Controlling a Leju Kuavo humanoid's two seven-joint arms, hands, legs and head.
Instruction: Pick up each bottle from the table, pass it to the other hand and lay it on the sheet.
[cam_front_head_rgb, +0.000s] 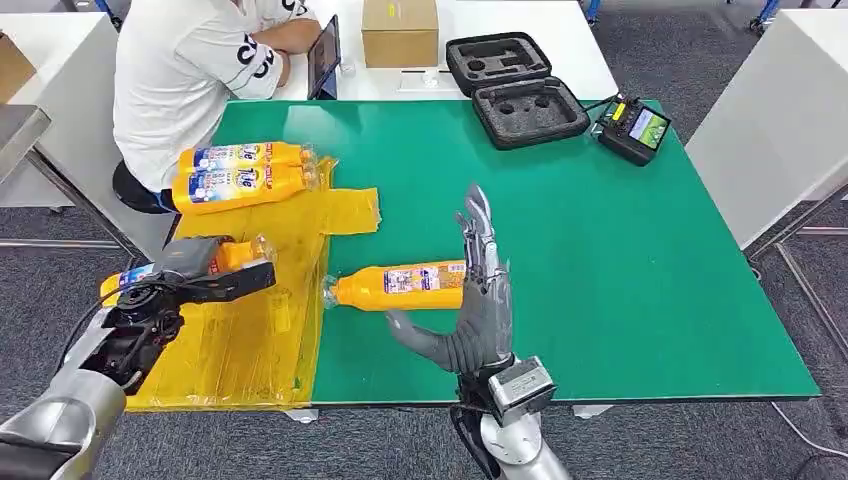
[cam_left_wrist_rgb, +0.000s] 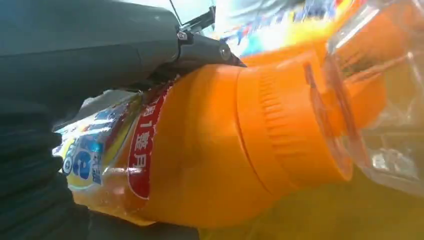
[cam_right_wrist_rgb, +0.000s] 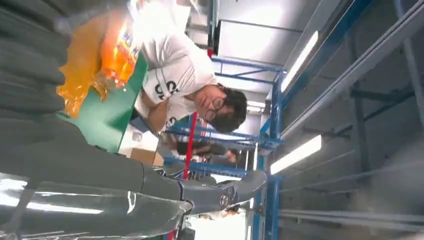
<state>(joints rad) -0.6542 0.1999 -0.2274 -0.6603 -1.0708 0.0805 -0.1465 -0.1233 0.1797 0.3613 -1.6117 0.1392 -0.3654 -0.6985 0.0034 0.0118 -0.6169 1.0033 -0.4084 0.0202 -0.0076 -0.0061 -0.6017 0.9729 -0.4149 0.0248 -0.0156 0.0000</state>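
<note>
My left hand (cam_front_head_rgb: 190, 275) grips an orange bottle (cam_front_head_rgb: 232, 255) lying sideways just above the yellow sheet (cam_front_head_rgb: 260, 340) at the table's left. In the left wrist view the bottle (cam_left_wrist_rgb: 210, 150) sits close against the dark hand (cam_left_wrist_rgb: 75, 55). Two more orange bottles (cam_front_head_rgb: 240, 157) (cam_front_head_rgb: 245, 186) lie side by side at the sheet's far end. Another bottle (cam_front_head_rgb: 400, 285) lies on the green table (cam_front_head_rgb: 620, 260), its cap at the sheet's edge. My right hand (cam_front_head_rgb: 480, 300) stands upright at that bottle's base, fingers straight and thumb spread, holding nothing.
A person in a white shirt (cam_front_head_rgb: 190, 70) sits at the far left corner with a tablet (cam_front_head_rgb: 323, 55). A cardboard box (cam_front_head_rgb: 400, 30), an open black foam case (cam_front_head_rgb: 515, 90) and a controller with a screen (cam_front_head_rgb: 635, 130) stand at the back.
</note>
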